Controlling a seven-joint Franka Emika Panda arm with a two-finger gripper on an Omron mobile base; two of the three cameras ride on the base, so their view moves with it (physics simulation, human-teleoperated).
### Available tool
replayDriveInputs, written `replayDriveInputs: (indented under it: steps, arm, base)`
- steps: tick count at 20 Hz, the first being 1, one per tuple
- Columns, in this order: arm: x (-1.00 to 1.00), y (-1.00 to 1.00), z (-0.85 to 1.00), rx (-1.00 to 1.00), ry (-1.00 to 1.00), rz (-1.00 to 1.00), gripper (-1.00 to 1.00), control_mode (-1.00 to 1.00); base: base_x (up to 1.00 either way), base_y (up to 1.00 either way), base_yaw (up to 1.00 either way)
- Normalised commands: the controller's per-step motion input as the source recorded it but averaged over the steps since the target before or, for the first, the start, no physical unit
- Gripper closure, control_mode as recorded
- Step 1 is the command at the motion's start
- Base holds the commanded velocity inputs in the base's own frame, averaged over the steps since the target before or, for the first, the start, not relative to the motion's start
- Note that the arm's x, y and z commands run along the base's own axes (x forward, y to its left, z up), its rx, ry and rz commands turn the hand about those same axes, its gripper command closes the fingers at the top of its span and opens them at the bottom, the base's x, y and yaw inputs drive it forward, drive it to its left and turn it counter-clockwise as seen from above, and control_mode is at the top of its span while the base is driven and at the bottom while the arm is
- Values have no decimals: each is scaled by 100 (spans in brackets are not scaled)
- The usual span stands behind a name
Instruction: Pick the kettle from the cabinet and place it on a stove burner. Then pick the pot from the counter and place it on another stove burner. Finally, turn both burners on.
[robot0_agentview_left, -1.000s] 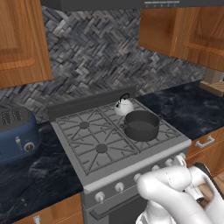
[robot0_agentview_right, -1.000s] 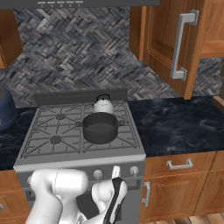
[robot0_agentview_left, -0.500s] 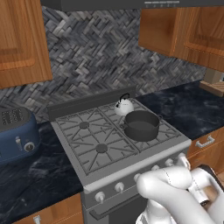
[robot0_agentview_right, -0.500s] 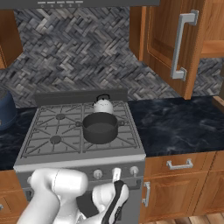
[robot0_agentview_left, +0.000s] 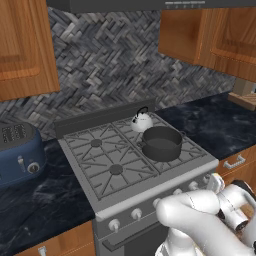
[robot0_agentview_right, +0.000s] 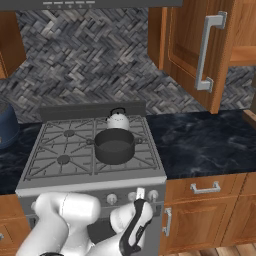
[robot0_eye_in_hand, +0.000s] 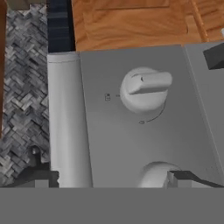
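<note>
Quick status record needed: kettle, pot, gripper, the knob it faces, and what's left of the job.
kettle: on the back right burner
pot: on the front right burner, in front of the kettle
gripper: low at the range's front panel, fingers open, holding nothing
knob ahead: round knob with bar grip in the hand view, not touched
second knob: partly visible near the fingers
remaining: both placements look done; burners likely not yet on

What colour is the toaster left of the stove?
Dark blue; the toaster shows best in the left base view, on the black counter.
</note>
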Motion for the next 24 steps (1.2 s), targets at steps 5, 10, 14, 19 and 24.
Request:
replayDriveInputs:
  steps: [5, 10, 14, 19, 24]
  arm:
    - [-10, -22, 14, 1, 3, 1, -100, -100]
    - [-20, -20, 4, 4, 0, 1, -100, -100]
    - [-8, -22, 0, 12, 3, 0, -100, -100]
    - [0, -24, -2, 37, 0, 0, -100, -100]
    - [-1, -27, -6, 44, 0, 2, -100, -100]
  base:
    - [0, 0, 0]
    - [0, 0, 0]
    - [0, 0, 0]
    - [0, 0, 0]
    - [0, 0, 0]
